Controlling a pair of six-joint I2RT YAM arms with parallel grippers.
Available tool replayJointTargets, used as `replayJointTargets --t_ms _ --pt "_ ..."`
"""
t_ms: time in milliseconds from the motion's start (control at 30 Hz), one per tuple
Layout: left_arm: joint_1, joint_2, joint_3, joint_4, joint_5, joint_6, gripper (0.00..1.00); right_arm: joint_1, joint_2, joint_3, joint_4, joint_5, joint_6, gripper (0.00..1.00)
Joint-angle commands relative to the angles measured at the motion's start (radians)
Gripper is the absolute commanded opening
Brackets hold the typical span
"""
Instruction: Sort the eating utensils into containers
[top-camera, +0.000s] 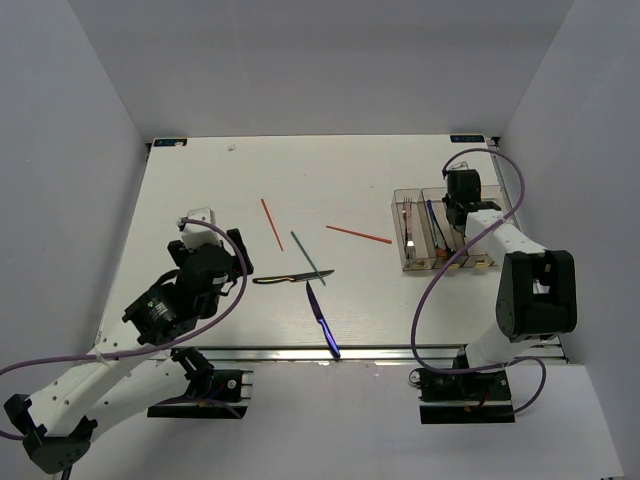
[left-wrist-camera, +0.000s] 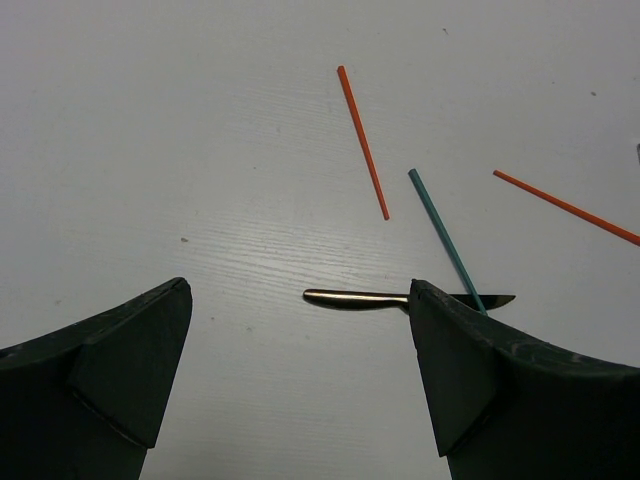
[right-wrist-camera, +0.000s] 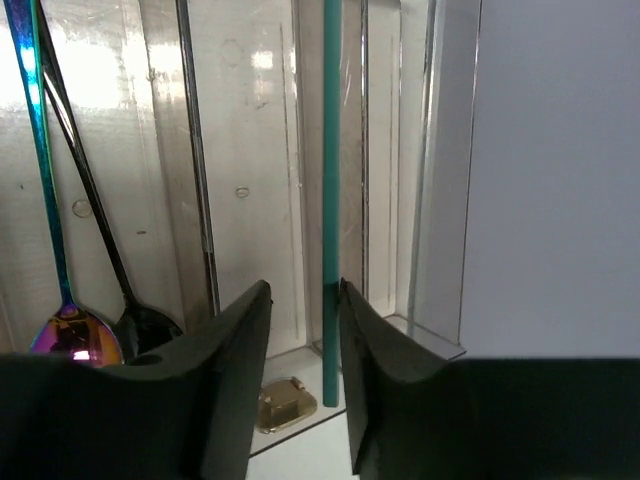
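Note:
The containers (top-camera: 436, 232), a row of clear bins, stand at the right. My right gripper (top-camera: 460, 208) hangs over them. In the right wrist view its jaws (right-wrist-camera: 305, 300) are open a little, wider than the teal chopstick (right-wrist-camera: 331, 200) that lies in the bin between them, against the right finger. The neighbouring bin holds an iridescent spoon (right-wrist-camera: 40, 180) and a black spoon (right-wrist-camera: 95, 220). My left gripper (top-camera: 215, 245) (left-wrist-camera: 300, 290) is wide open and empty above the table. Just beyond it lies a dark knife with a yellowish handle (left-wrist-camera: 360, 298) (top-camera: 292, 278).
Loose on the table are two red chopsticks (top-camera: 272, 223) (top-camera: 358, 234), a teal chopstick (top-camera: 310, 258) resting across the dark knife's blade, and a blue knife (top-camera: 322, 320) near the front edge. A silver fork (top-camera: 408, 225) lies in the leftmost bin.

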Motion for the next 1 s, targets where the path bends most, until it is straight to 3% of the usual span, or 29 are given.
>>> replayJointTargets --t_ms 0,33,100,167,200,233,400,600,633,667,733,767,867,967 --pt "-0.002 -0.017 -0.007 0.019 0.026 0.017 0.98 -0.004 -0.039 0.021 -0.009 0.0 0.023 0.42" --pt "-0.002 -0.015 -0.007 0.025 0.032 0.022 0.98 -0.005 -0.047 0.027 -0.018 -0.011 0.025 0.44" --pt "-0.001 -0.006 -0.007 0.028 0.039 0.025 0.98 -0.005 -0.073 0.058 -0.032 -0.031 0.04 0.71" --pt "-0.002 0.0 -0.006 0.025 0.039 0.025 0.98 -0.005 -0.099 0.083 -0.062 -0.069 0.048 0.77" --pt "-0.002 0.003 -0.007 0.024 0.037 0.025 0.98 -0.002 -0.108 0.109 -0.068 -0.081 0.053 0.87" --pt "-0.002 0.005 -0.007 0.024 0.037 0.023 0.98 -0.004 -0.116 0.122 -0.082 -0.104 0.06 0.89" --pt "-0.001 0.009 -0.007 0.024 0.029 0.022 0.98 0.021 -0.127 0.167 -0.11 -0.202 0.068 0.89" --pt "-0.001 0.031 -0.003 0.017 0.014 0.014 0.98 0.321 -0.055 0.185 0.019 -0.288 -0.003 0.89" --pt "-0.002 0.035 -0.003 0.014 0.014 0.013 0.98 0.33 -0.03 0.213 -0.016 -0.363 -0.009 0.89" --pt "-0.002 0.043 -0.003 0.011 0.011 0.011 0.98 0.325 0.026 0.285 -0.065 -0.643 -0.05 0.89" --pt "-0.002 0.048 -0.001 0.01 0.008 0.009 0.98 0.321 0.086 0.351 -0.133 -0.748 -0.046 0.89" --pt "-0.002 0.049 -0.001 0.01 0.005 0.011 0.98 0.321 0.147 0.418 -0.163 -0.764 -0.056 0.89" --pt "-0.002 0.049 -0.001 0.01 0.003 0.008 0.98 0.323 0.25 0.497 -0.265 -0.717 -0.101 0.76" --pt "-0.001 0.052 -0.003 0.01 0.003 0.009 0.98 0.326 0.321 0.518 -0.323 -0.706 -0.165 0.76"
